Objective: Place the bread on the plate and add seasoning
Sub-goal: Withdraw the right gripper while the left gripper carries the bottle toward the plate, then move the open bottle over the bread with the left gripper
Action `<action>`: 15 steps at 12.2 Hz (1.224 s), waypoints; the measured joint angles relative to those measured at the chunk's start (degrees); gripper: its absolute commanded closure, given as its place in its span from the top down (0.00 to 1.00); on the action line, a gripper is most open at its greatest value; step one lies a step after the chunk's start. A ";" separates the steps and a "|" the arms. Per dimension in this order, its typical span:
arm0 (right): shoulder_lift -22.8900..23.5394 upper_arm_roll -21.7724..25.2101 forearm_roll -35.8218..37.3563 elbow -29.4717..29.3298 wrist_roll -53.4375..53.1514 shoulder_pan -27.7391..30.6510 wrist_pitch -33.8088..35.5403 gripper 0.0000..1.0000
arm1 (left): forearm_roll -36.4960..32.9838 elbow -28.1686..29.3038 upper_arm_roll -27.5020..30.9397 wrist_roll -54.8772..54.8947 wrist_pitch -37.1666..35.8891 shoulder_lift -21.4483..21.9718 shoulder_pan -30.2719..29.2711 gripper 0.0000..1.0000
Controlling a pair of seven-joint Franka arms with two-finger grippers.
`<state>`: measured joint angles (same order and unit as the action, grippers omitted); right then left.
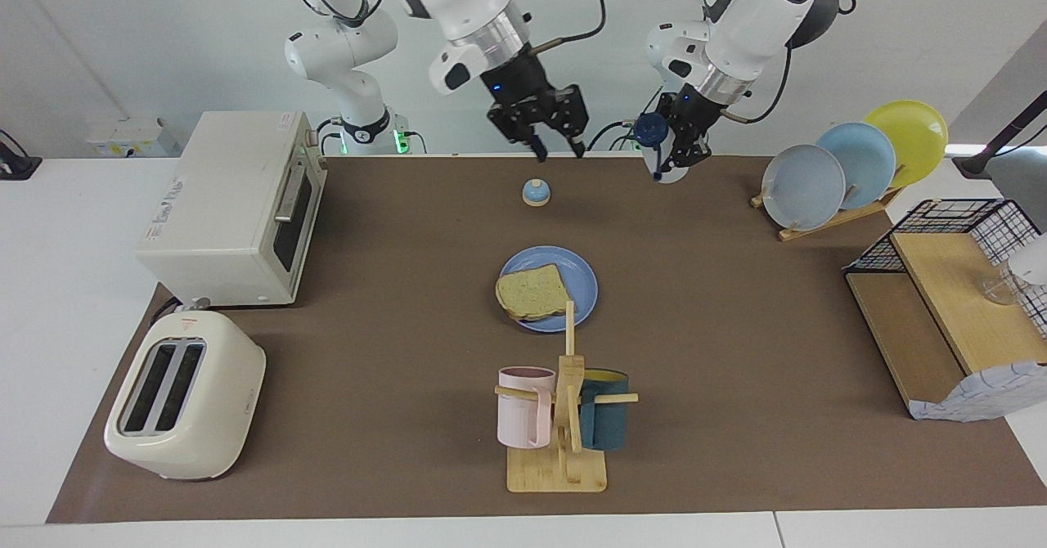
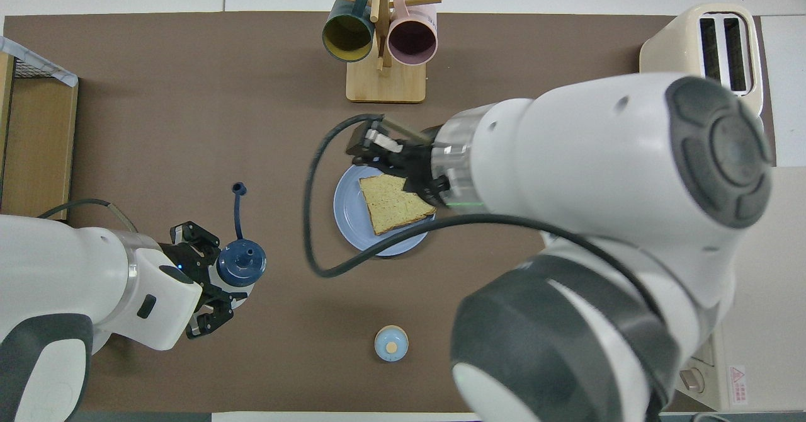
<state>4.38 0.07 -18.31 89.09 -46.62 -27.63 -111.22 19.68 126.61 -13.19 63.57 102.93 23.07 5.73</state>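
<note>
Brown mat, and we see the bread point(image 1: 533, 292) sitting on the plate point(image 1: 582, 280) mid-table, the left gripper point(image 1: 676, 141) pinching the seasoning point(image 1: 664, 145) aloft toward its own end, the right gripper point(image 1: 556, 152) spread empty above the plate.

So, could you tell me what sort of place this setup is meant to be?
Most likely a mock kitchen counter laid out in a robotics lab: a toaster, a toaster oven, and a mug rack stand on a brown mat between two robot arms, with white walls and loose cables around them.
</note>
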 measured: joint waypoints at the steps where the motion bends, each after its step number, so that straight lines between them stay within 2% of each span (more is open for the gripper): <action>1: -0.11 0.11 3.32 -0.06 5.58 4.05 4.16 1.00 | -0.04 -0.12 -0.33 -1.07 0.95 0.00 0.00 0.00; 3: -0.41 0.35 7.80 -0.54 17.05 12.60 12.21 1.00 | -2.05 -0.56 -2.15 -4.13 2.60 -0.63 -0.01 0.00; 5: -1.29 0.47 11.26 -1.61 25.71 20.01 19.51 1.00 | -9.32 -2.41 -6.07 -10.70 4.66 -3.66 0.00 0.00; 6: -2.19 0.47 13.43 -2.07 28.43 21.89 22.32 1.00 | -12.71 -4.07 -8.05 -13.71 5.24 -6.09 0.02 0.00; 8: -3.85 0.37 15.83 -1.70 31.58 23.56 25.01 1.00 | -19.76 -7.59 -10.40 -18.68 5.44 -11.23 0.46 0.00; 11: -5.50 0.25 16.07 2.02 34.68 25.92 25.56 1.00 | -30.88 -11.75 -10.60 -27.25 5.38 -18.87 4.61 0.00; 15: -6.52 0.25 16.07 4.53 38.23 28.89 25.73 1.00 | -41.92 -15.49 -10.66 -37.05 3.74 -27.09 9.62 0.00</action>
<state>-2.14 0.32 -2.24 93.62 -8.39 1.26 -85.49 -22.24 111.12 -23.85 26.52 106.67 -4.02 15.36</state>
